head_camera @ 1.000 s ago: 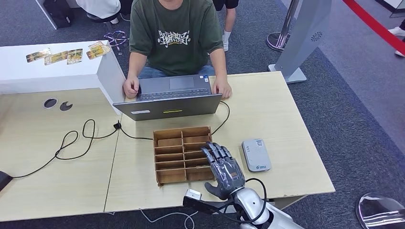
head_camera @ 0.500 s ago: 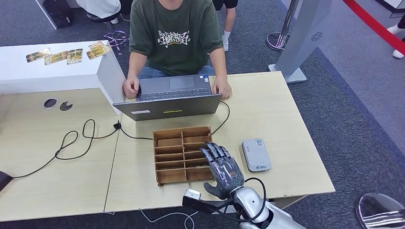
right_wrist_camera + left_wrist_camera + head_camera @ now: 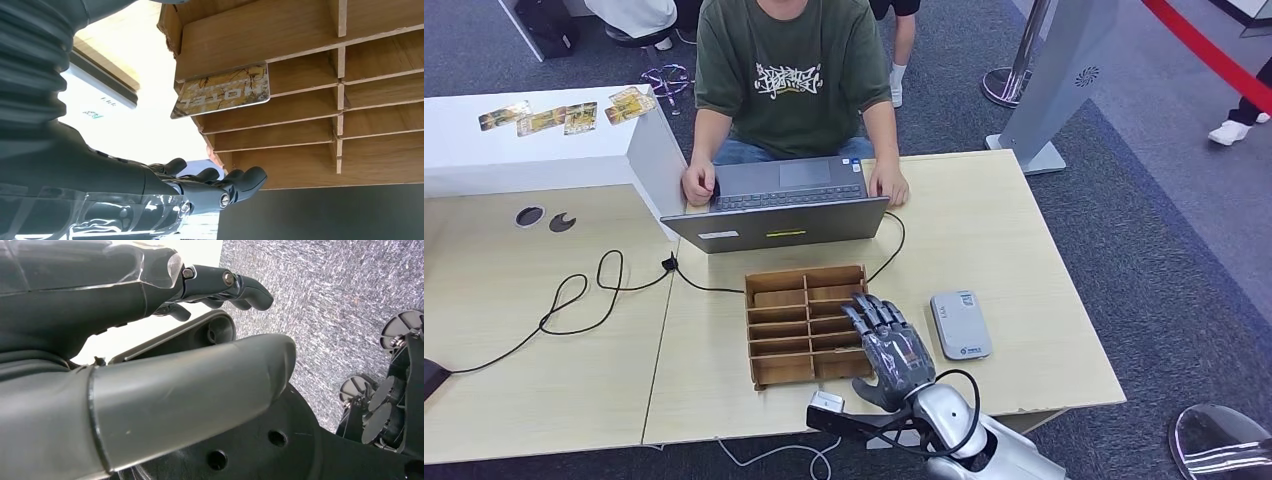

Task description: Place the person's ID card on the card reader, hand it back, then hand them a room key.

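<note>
Now right hand (image 3: 892, 352) empty, fingers spread, at wooden organizer's (image 3: 807, 325) right edge beside card reader (image 3: 960, 324).

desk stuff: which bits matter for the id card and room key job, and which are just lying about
For the job:
card reader
wooden rack, one key card sticking out of a slot
right hand, over the rack's right edge, holding nothing
person, waiting

Lying about:
laptop
black cable
cards on the white counter
stanchion
</note>
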Motion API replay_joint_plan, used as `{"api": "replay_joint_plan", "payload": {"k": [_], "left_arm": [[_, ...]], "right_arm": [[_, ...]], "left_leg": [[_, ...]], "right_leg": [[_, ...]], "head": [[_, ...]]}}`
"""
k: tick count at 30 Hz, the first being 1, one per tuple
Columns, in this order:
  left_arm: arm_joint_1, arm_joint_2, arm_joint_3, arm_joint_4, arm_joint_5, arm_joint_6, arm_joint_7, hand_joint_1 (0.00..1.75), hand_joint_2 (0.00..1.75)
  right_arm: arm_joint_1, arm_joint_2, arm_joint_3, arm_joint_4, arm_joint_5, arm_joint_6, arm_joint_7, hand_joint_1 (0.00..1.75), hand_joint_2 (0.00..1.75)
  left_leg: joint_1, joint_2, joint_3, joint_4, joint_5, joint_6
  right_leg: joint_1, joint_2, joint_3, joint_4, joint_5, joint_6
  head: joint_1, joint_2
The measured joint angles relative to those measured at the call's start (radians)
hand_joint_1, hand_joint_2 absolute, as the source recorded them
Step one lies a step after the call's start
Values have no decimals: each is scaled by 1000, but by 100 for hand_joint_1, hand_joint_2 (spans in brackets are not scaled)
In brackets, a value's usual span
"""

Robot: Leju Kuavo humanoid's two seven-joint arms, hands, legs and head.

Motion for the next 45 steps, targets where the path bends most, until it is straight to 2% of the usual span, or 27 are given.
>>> {"api": "replay_joint_plan", "payload": {"k": [6, 9, 12, 18, 21, 22, 25, 34, 45], "left_arm": [[0, 0, 0, 0, 0, 0, 0, 0, 0], [0, 0, 0, 0, 1, 0, 0, 0, 0], [0, 0, 0, 0, 1, 0, 0, 0, 0], [0, 1, 0, 0, 2, 0, 0, 0, 0], [0, 2, 0, 0, 3, 0, 0, 0, 0], [0, 2, 0, 0, 3, 0, 0, 0, 0], [0, 4, 0, 0, 3, 0, 0, 0, 0], [0, 5, 0, 0, 3, 0, 0, 0, 0], [1, 6, 0, 0, 3, 1, 0, 0, 0]], "right_arm": [[-5, -2, 4, 0, -9, 0, 1, 1, 175], [-5, -4, 7, 0, -11, 0, 2, 12, 175], [-6, -6, 11, 0, -16, 0, 4, 31, 175], [-6, -8, 16, 0, -20, 0, 4, 83, 175], [-8, -8, 16, 0, -22, 0, 4, 125, 175], [-10, -8, 16, -1, -23, -1, 4, 144, 175], [-19, -9, 16, -4, -24, -6, 4, 174, 175], [-19, -9, 18, -14, -27, -16, 4, 157, 175], [-17, -10, 18, -14, -27, -16, 4, 161, 175]], "left_leg": [[0, 0, 0, 0, 0, 0], [0, 0, 0, 0, 0, 0], [0, 0, 0, 0, 0, 0], [0, 0, 0, 0, 0, 0], [0, 0, 0, 0, 0, 0], [0, 0, 0, 0, 0, 0], [0, 0, 1, 0, 0, 0], [0, 0, 0, 0, 0, 0], [0, 0, 0, 0, 0, 0]], "right_leg": [[0, 0, 0, 0, 0, 0], [0, 0, 0, 0, 0, 0], [0, 0, 0, 0, 0, 0], [0, 0, 0, 0, 0, 0], [0, 0, 0, 0, 0, 0], [0, 0, 0, 0, 0, 0], [0, 0, 0, 0, 0, 0], [0, 0, 0, 0, 0, 0], [0, 0, 0, 0, 0, 0]], "head": [[0, 0], [0, 0], [0, 0], [0, 0], [0, 0], [0, 0], [0, 0], [0, 0], [0, 0]]}}
